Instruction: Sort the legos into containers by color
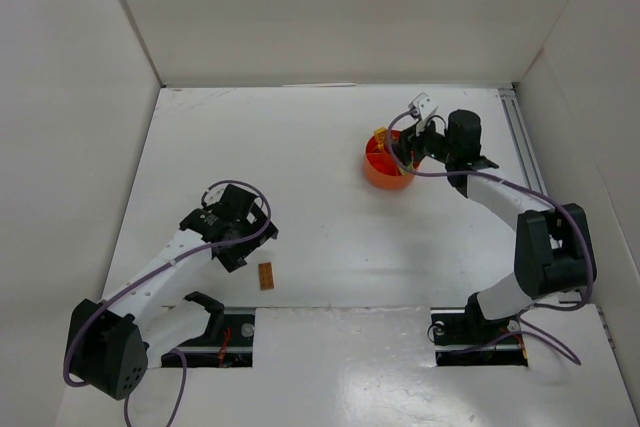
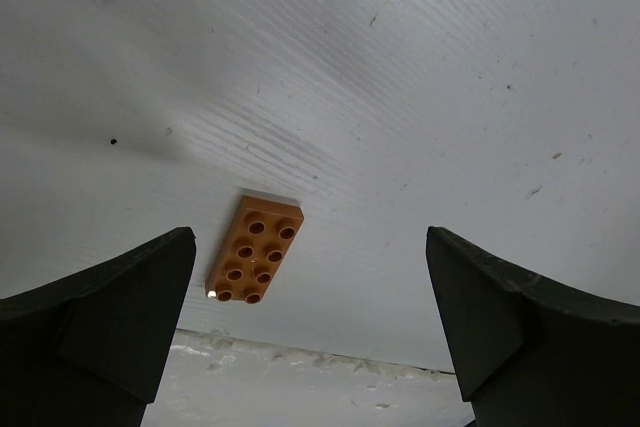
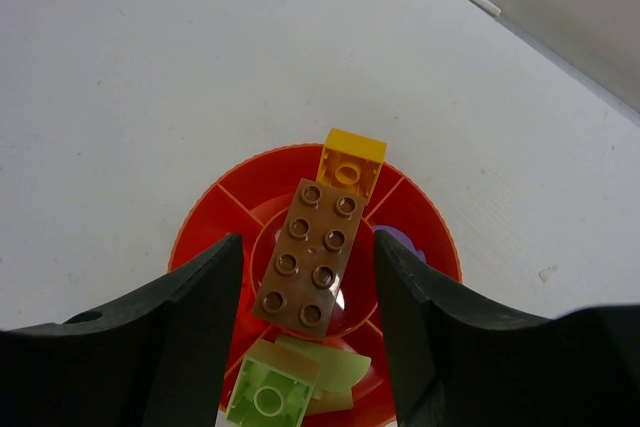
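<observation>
a: where's the left tool (image 2: 308, 239)?

b: spread wide, hanging over the brown-orange brick (image 2: 255, 249), which lies flat on the surface (image 2: 420, 77), studs up. the brick sits askew and nearer the left finger.

a: so that finger could reach it first?

b: likely. it might shove or spin the brick rather than pinch it.

a: and the right tool (image 3: 308, 237)?

b: over the dish (image 3: 205, 222), with a brown brick (image 3: 310, 252) between its fingers above the hub. i cannot tell whether it is pinched or lying loose there.

a: the risk?

b: it spans several dividers, so it could tip in with the pale green bricks (image 3: 270, 392). the yellow brick (image 3: 352, 157) perches at the rim; a nudge might knock it out.
</observation>
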You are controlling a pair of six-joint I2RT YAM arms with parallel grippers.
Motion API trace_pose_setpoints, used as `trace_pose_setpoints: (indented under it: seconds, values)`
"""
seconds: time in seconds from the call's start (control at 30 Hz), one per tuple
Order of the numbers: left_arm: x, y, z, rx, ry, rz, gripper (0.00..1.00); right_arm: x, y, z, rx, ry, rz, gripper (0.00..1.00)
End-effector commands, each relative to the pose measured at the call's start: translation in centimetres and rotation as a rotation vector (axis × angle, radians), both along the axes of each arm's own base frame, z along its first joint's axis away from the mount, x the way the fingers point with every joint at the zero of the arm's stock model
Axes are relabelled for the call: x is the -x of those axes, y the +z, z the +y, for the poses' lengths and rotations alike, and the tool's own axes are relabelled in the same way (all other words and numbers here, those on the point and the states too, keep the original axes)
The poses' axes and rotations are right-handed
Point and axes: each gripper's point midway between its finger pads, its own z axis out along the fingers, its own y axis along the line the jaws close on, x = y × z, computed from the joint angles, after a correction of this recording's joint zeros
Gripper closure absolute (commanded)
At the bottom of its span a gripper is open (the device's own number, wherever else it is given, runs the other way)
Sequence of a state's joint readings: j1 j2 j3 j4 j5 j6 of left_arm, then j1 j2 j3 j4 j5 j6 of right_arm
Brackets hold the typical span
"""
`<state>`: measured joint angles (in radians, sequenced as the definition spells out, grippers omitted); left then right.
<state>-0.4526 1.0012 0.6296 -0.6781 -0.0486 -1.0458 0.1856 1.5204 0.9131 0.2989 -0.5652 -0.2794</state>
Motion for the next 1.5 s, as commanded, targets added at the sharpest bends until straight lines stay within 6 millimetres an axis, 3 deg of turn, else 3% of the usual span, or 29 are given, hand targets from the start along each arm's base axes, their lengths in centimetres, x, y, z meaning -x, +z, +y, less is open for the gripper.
trace_pose_setpoints:
  seconds: [0.0, 0.07, 0.17, 0.33, 0.37, 0.53, 0.7, 0.83, 1.2, 1.47]
  values:
    - [0.7, -0.3, 0.3, -0.015, -0.004, 0.018, 0.01, -0.7, 1.2, 0.2, 0.030, 0.000, -0.017, 0.40]
    - [0.7, -0.5, 0.4, -0.019, -0.004, 0.026, 0.01, -0.8, 1.3, 0.7, 0.051, -0.002, 0.003, 0.40]
    - [0.7, -0.5, 0.4, -0.019, -0.004, 0.026, 0.01, -0.9, -0.2, 0.5, 0.092, -0.046, 0.064, 0.40]
    - [0.8, -0.7, 0.4, -0.026, -0.012, 0.034, 0.01, -1.6, -0.3, 0.5, 0.144, -0.084, 0.072, 0.40]
    - [0.8, -0.7, 0.4, -0.026, -0.012, 0.034, 0.01, -1.4, -1.1, 0.7, 0.159, -0.086, 0.095, 0.40]
    - [0.8, -0.7, 0.4, -0.026, -0.012, 0.034, 0.03, -1.8, -1.1, 1.3, 0.191, -0.101, 0.092, 0.40]
    - [0.8, -0.7, 0.4, -0.026, -0.012, 0.034, 0.03, -2.2, -0.8, 1.2, 0.203, -0.126, 0.080, 0.56]
    - [0.4, -0.3, 0.2, -0.018, -0.012, 0.018, 0.04, -2.0, -0.8, 1.6, 0.197, -0.120, 0.085, 0.62]
    - [0.3, -0.4, 0.2, -0.021, -0.021, 0.017, 0.04, -1.4, 2.7, 1.5, 0.140, -0.070, 0.005, 0.67]
    - [0.4, -0.4, 0.0, -0.017, -0.033, 0.020, 0.05, -0.2, 4.3, 2.4, 0.012, 0.212, -0.136, 0.68]
